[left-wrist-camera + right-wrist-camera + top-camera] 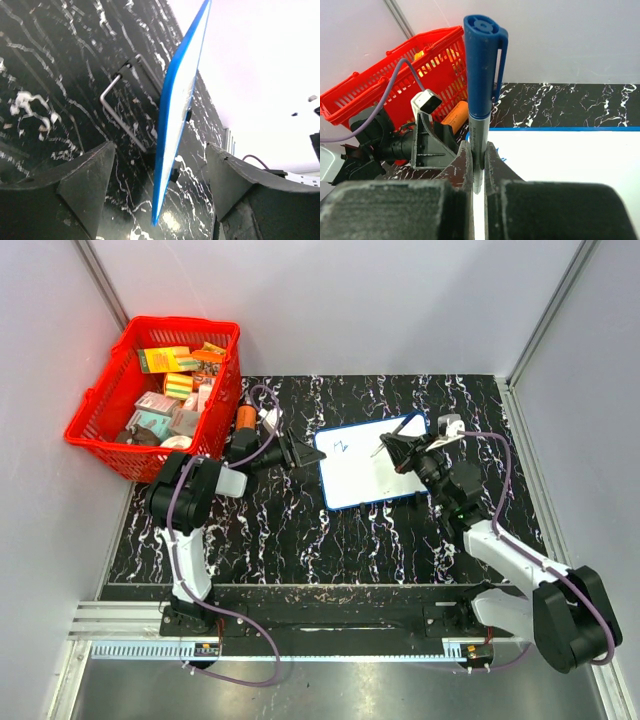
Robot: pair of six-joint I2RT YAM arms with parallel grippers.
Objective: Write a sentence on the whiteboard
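Marble tabletop (300, 540), whiteboard (358, 472) lengthwise L-R (slightly skewed)

Robotics lab cell, plain white panels (350, 310) enclosing a black marbled table (300, 540), cabled left arm (185, 530) and right arm (510, 555) sitting bolted along a front rail (330, 618).

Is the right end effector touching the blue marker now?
Touching. The right wrist view shows the right end effector shut on the blue marker, with both fingers pressed against its barrel.

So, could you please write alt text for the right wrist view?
The right gripper clamps a blue marker, its cap at the top of the frame. The whiteboard lies beyond, with the left gripper beside it and a red basket behind.
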